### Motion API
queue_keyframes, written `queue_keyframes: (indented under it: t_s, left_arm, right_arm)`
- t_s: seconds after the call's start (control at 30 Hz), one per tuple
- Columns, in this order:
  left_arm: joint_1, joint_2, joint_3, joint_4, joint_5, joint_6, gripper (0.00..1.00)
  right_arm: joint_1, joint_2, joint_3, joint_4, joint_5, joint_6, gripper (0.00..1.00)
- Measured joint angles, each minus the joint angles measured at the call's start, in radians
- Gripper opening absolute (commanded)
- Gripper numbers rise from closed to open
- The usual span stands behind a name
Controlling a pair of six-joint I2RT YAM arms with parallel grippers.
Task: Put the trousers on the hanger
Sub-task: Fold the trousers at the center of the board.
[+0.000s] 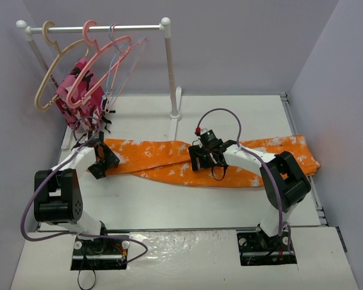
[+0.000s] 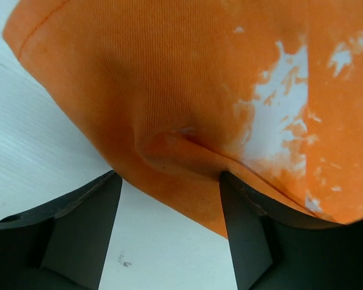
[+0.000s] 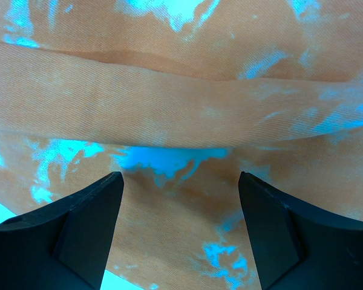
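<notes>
The orange trousers (image 1: 169,162) with white blotches lie stretched across the white table, legs overlapping. My left gripper (image 1: 104,162) is open at their left end; in the left wrist view the cloth's edge (image 2: 187,151) lies between the spread fingers (image 2: 88,223), touching the right one. My right gripper (image 1: 207,158) is open, pressed down over the middle of the trousers; the cloth (image 3: 181,109) fills the right wrist view between its fingers (image 3: 91,217). The salmon-pink hanger (image 1: 100,60) hangs by its hook on the rail at the back left.
A white clothes rail (image 1: 97,28) on a post (image 1: 172,72) stands at the back. It holds a beige hanger (image 1: 51,66), thin wire hangers (image 1: 124,57) and a pink-and-red garment (image 1: 78,99). Grey walls close in on both sides.
</notes>
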Motion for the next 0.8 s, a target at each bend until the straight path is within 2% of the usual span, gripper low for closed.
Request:
queue_keyframes:
  t_s: [0.1, 0.13, 0.17, 0.3, 0.47, 0.63, 0.8]
  left_arm:
    - [0.000, 0.032, 0.000, 0.012, -0.003, -0.002, 0.11]
    - [0.000, 0.035, 0.000, 0.014, -0.005, -0.001, 0.03]
    - [0.000, 0.037, 0.000, 0.016, -0.008, 0.001, 0.00]
    - [0.000, 0.036, -0.001, 0.021, -0.021, 0.009, 0.00]
    - [0.000, -0.002, -0.029, 0.008, -0.033, 0.022, 0.00]
    - [-0.001, -0.130, -0.071, -0.081, -0.058, 0.026, 0.00]
    - [-0.004, -0.316, -0.081, -0.208, -0.090, 0.027, 0.00]
  right_arm:
    - [0.000, 0.001, 0.000, 0.000, 0.000, 0.000, 0.73]
    - [0.000, 0.001, -0.001, 0.000, 0.001, 0.000, 0.73]
    - [0.000, 0.001, -0.003, 0.001, 0.001, 0.000, 0.72]
    - [0.000, 0.005, -0.025, 0.010, 0.001, -0.001, 0.66]
    - [-0.005, -0.020, -0.076, 0.069, -0.007, 0.003, 0.64]
    - [-0.011, -0.063, -0.132, 0.102, -0.040, 0.024, 0.64]
    - [-0.010, -0.127, -0.180, 0.044, -0.098, 0.054, 0.64]
